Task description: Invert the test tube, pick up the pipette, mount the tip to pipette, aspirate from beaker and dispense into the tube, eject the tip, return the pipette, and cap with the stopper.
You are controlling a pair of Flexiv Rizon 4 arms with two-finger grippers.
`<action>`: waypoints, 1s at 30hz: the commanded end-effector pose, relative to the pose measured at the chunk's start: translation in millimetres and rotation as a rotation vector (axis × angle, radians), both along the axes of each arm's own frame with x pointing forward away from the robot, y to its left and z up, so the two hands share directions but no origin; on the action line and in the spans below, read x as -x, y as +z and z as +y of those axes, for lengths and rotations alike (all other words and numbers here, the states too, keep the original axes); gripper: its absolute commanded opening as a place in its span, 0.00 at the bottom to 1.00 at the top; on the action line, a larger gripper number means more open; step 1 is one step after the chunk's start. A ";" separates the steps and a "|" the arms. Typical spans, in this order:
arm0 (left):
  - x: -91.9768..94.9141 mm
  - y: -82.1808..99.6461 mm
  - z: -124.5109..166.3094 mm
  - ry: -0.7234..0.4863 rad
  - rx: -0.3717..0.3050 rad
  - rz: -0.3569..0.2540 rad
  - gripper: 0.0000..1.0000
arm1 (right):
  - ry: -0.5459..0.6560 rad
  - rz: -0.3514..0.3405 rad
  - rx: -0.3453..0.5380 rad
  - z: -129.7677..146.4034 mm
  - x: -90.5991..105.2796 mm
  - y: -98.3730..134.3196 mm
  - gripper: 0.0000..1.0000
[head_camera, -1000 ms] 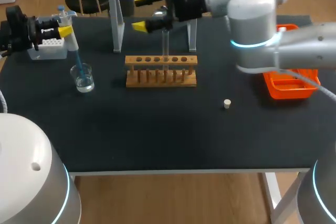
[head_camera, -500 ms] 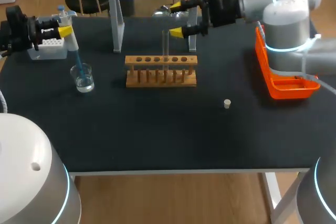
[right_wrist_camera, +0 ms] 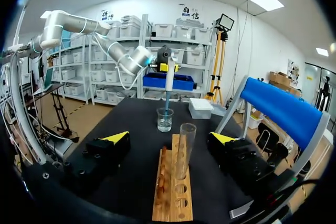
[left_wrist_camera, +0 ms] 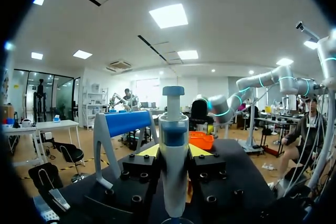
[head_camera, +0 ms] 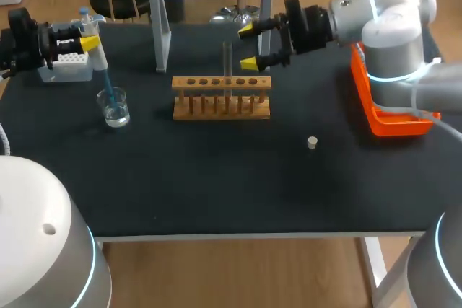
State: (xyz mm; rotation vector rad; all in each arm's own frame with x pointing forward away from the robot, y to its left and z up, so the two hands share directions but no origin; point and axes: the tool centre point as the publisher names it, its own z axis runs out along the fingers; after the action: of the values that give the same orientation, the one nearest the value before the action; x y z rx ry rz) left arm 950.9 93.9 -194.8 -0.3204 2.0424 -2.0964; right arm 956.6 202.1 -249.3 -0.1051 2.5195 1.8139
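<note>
Status at inspection. My left gripper (head_camera: 90, 36) is clamped on the pipette (head_camera: 97, 54); the left wrist view shows both fingers against its barrel from two sides. The pipette is at the left side of the table (head_camera: 216, 192). Its blue tip (head_camera: 108, 90) is lowered into the beaker (head_camera: 115, 110), which holds clear liquid. I judge the step in hand to be aspiration.

My right gripper (head_camera: 248, 47) is spread wide and grips nothing. It hangs just beside the test tube (head_camera: 227, 63), which stands upright, mouth up, in the wooden rack (head_camera: 221, 99). In the right wrist view the tube sits ahead of and between the two fingers, touching neither. The stopper (head_camera: 312, 143) lies on the table near the rack, well apart from both grippers.

Risks noted:
1. The tip appears to enter the beaker at a slant in the head view. A sideways withdrawal could catch the rim and drag or upset the glass.
2. The tube mouth is narrow. A slight misalignment on dispensing would put liquid on the rack.
3. The right gripper is close to the tube, so any swing could knock it. The left arm must also come to that same spot, and the arms may foul each other.
4. The stopper is small and round; a poor pinch could send it rolling
</note>
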 end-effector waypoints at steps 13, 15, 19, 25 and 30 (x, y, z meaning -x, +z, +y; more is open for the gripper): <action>-0.5 0.4 0.9 -0.004 0.000 0.001 0.00 | -0.021 0.008 0.091 21.0 -7.0 -36.8 1.00; -0.5 0.4 0.9 -0.004 0.000 0.001 0.00 | -0.028 0.000 0.108 24.3 -6.5 -37.8 1.00; -0.5 0.4 0.9 -0.004 0.000 0.001 0.00 | -0.047 -0.012 0.132 31.1 -6.2 -37.8 1.00; -0.5 0.4 0.9 -0.004 0.000 0.001 0.00 | -0.050 -0.029 0.185 41.3 -4.4 -40.9 1.00; -0.5 0.4 0.9 -0.004 0.000 0.001 0.00 | -0.053 -0.038 0.217 46.4 -3.5 -41.9 1.00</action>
State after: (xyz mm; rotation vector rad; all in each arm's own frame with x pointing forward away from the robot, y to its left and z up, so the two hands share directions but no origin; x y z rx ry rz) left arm 950.9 93.9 -194.8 -0.3205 2.0424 -2.0964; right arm 959.6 245.1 -292.8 -0.0821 2.6445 1.5233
